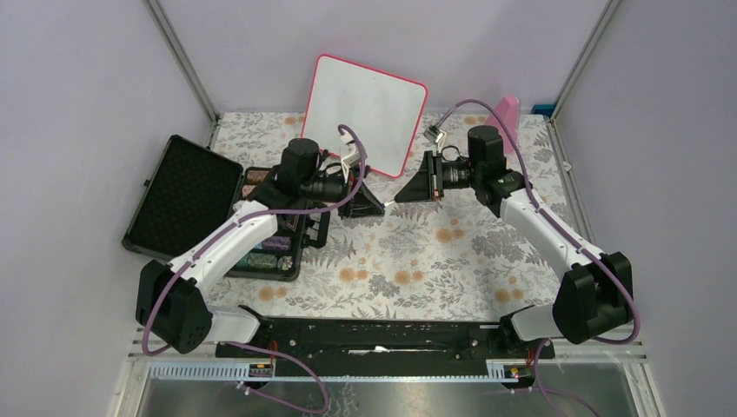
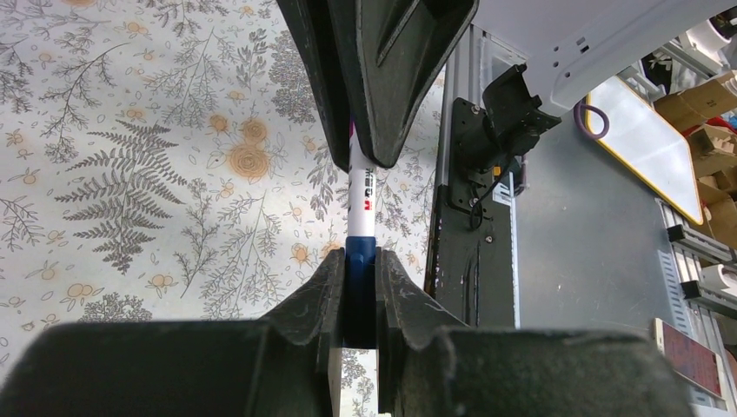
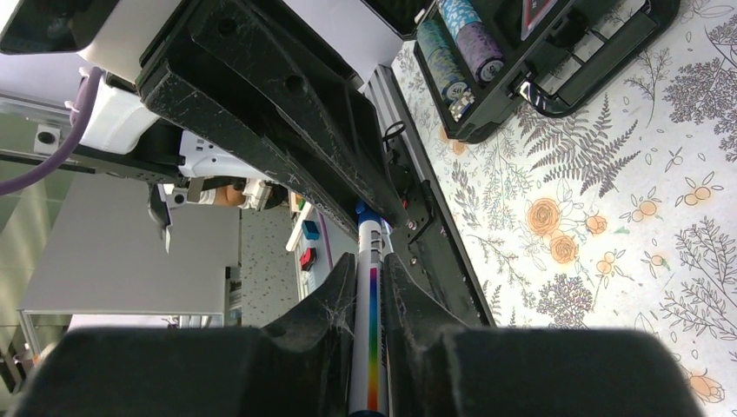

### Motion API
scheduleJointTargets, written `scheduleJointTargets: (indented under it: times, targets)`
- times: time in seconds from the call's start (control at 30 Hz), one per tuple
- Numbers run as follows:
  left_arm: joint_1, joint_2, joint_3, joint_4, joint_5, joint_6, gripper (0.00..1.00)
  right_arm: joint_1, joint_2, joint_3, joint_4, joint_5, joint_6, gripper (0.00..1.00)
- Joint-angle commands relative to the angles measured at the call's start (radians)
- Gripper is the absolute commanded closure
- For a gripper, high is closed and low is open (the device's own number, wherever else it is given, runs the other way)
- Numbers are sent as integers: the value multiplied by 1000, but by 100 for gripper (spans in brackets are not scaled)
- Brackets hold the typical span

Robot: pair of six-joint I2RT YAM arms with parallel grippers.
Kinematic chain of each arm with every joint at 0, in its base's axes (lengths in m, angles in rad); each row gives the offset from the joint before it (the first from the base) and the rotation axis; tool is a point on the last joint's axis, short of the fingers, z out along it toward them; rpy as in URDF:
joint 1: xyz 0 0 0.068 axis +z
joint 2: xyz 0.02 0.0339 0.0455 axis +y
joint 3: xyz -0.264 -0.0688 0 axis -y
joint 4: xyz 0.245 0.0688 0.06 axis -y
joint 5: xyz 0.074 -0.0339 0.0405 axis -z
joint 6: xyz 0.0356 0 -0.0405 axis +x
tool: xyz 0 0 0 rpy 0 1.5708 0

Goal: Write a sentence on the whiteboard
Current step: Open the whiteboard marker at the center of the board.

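I find the left gripper (image 2: 358, 261) clenched on the blue cap end of the marker (image 2: 361, 204). The right gripper (image 3: 372, 269) is clenched on its white barrel. The two meet tip to tip over the floral cloth (image 1: 417, 261), with the marker bridging them. The whiteboard (image 1: 365, 109) stands leaning at the back of the table, just behind both grippers, its face turned to the arms. An open black case (image 1: 187, 195) lies at the left, beside the left arm.

The whiteboard (image 1: 365, 109) is white, framed red-pink; the tablecloth (image 1: 417, 261) shows grey ferns and orange flowers.
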Motion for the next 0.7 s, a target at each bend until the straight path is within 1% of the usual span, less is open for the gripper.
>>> scheduleJointTargets:
  times: [0.0,0.27,0.5,0.6,0.67]
  targets:
    - [-8,8,15,-13,-22,46,100,0,2,84,27,-34,18,100]
    - [-6,-13,-27,-80,-47,131,100,-121,0,175,27,26,46,100]
    - [9,-25,-57,-152,-64,213,100,-244,17,246,50,-18,88,100]
    - [28,-18,-60,-188,-69,251,100,-284,17,271,43,-38,77,100]
    - [38,-11,-58,-218,-79,278,100,-310,23,296,3,-46,48,100]
